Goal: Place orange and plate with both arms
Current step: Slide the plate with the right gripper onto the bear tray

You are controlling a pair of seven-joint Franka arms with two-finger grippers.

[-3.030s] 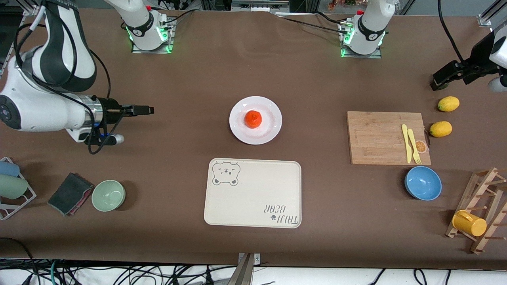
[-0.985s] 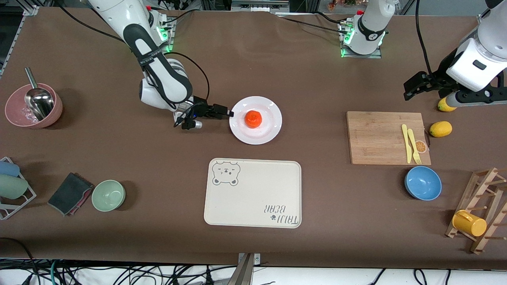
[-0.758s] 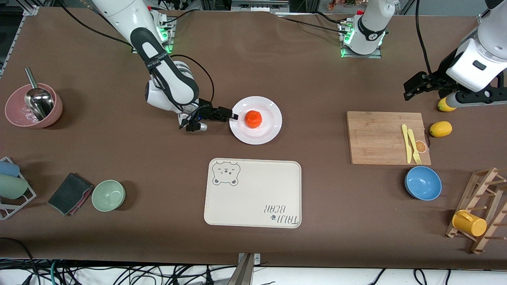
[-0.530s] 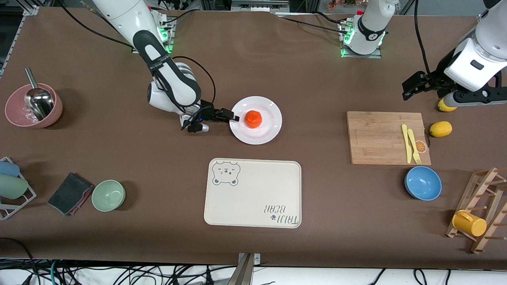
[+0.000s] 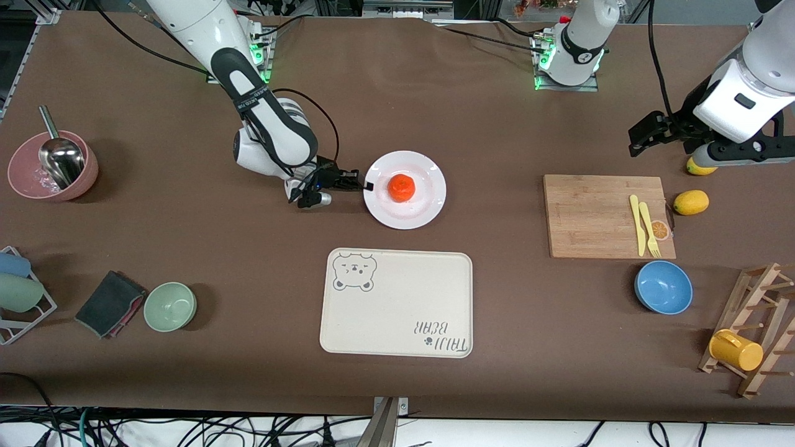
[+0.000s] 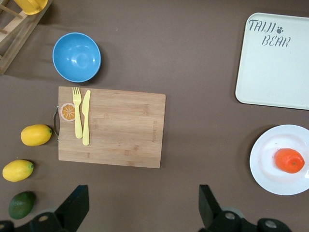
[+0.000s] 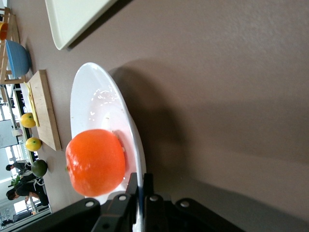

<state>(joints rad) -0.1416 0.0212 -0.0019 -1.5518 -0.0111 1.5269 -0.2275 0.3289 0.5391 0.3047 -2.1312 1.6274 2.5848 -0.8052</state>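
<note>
Pinching the plate (image 5: 405, 214) rim, the right gripper (image 5: 365, 185) is now closing on it (plate is shifting slightly); the orange (image 5: 401, 187) is sitting on it; the left gripper (image 6: 140, 205) is waiting open over the lemons' end.

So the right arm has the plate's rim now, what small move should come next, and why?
Probably a slow, level lift. The right gripper has its jaws shut on the rim of the plate, the orange sits loose on it and could roll, and the bear-print tray lies nearer the camera.
</note>
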